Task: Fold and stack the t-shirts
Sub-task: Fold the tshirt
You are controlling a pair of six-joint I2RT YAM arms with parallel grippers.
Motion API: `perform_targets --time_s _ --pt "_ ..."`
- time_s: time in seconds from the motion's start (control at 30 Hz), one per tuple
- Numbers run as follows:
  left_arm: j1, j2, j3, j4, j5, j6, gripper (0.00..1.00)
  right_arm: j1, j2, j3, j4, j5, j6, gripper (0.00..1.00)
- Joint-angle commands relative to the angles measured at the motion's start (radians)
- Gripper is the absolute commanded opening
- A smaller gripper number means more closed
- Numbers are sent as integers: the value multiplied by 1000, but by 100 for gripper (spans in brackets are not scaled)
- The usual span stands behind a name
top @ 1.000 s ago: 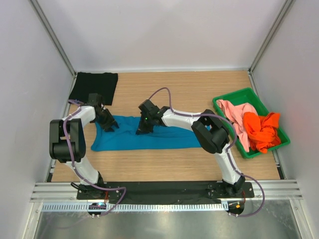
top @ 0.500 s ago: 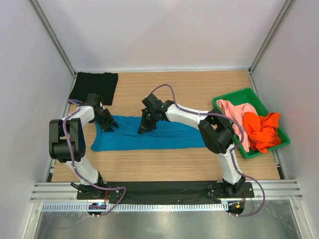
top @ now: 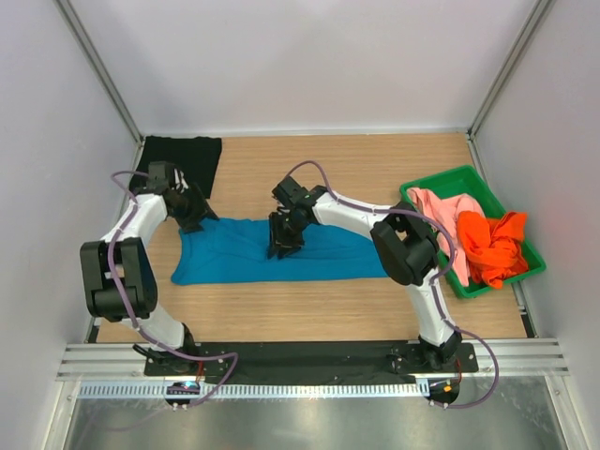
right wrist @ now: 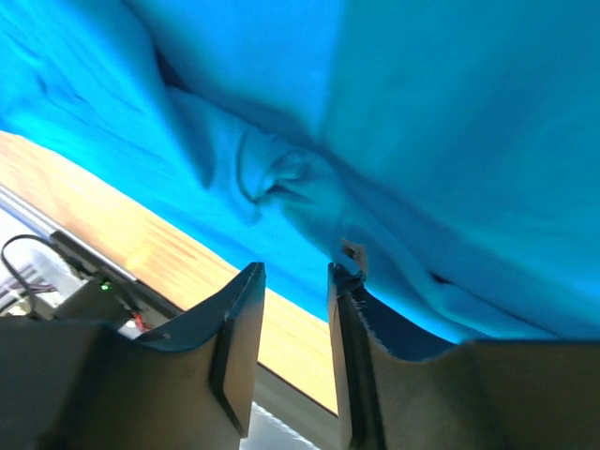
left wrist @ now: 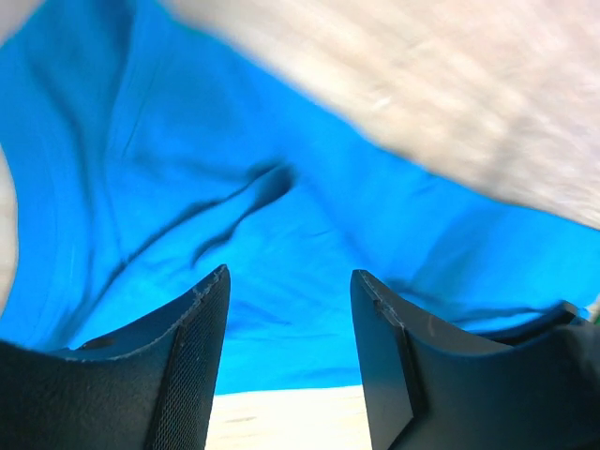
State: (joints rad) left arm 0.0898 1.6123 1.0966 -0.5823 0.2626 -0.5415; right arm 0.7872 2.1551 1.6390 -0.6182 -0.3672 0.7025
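Under both jaws: long teal-blue cloth t-shirt (top: pixel 234 262), spread flat on wooden bench (top: pixel 375 164). Left jaws wide apart, empty; right jaws narrowly parted, gripping nothing, bunched cloth just past tips. Likely mid-fold; needed next: a grip on an edge. Counted four shirts: teal one, folded black t-shirt (top: pixel 178 161) beyond left jaws, crumpled orange t-shirt (top: pixel 492 246) and pink t-shirt (top: pixel 442 211) in green plastic tray (top: pixel 448 178), well right.

The left gripper (left wrist: pixel 291 277) holds its dark fingers (left wrist: pixel 192 361) apart with nothing between them, above a creased teal-blue t-shirt (left wrist: pixel 187 141). The blurred pale surface beyond is probably the wooden table (left wrist: pixel 450 84).
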Motion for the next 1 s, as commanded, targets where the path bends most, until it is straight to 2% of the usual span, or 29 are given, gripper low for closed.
perform_targets --time_s 0.0,0.07,0.2,0.37,0.47,0.53,0.57,0.67,0.7,0.77,0.8,0.9,0.97 --pt "8 53 72 12 102 80 55 -26 -49 58 -49 21 -110 40" --pt "8 107 103 1 112 86 55 -39 -35 90 -58 4 -121 42" --pt "8 130 111 9 150 55 34 -45 -8 145 -81 -15 -139 41" --pt "-1 86 36 67 237 -29 28 -43 8 163 -42 -143 -140 38" --pt "-8 49 -9 91 225 -89 27 -49 8 177 -46 -118 -152 37" --pt "-12 12 -50 88 196 -123 36 -75 14 217 -133 -69 -175 39" --pt "-13 -5 -64 87 176 -130 43 -88 18 238 -178 6 -195 40" --pt "-31 -100 -106 61 49 -158 51 -127 49 333 -371 127 -342 46" --pt "-38 -117 -113 27 -6 -163 53 -132 60 353 -441 192 -419 56" --pt "-64 -156 -113 3 -45 -167 60 -137 49 354 -469 269 -489 66" --pt "-73 -166 -115 -22 -75 -170 61 -138 32 340 -466 351 -526 72" --pt "-133 -181 -115 -56 -121 -196 62 -151 22 305 -486 436 -558 77" --pt "-174 -164 -89 -85 -155 -210 61 -152 2 280 -485 438 -575 78"
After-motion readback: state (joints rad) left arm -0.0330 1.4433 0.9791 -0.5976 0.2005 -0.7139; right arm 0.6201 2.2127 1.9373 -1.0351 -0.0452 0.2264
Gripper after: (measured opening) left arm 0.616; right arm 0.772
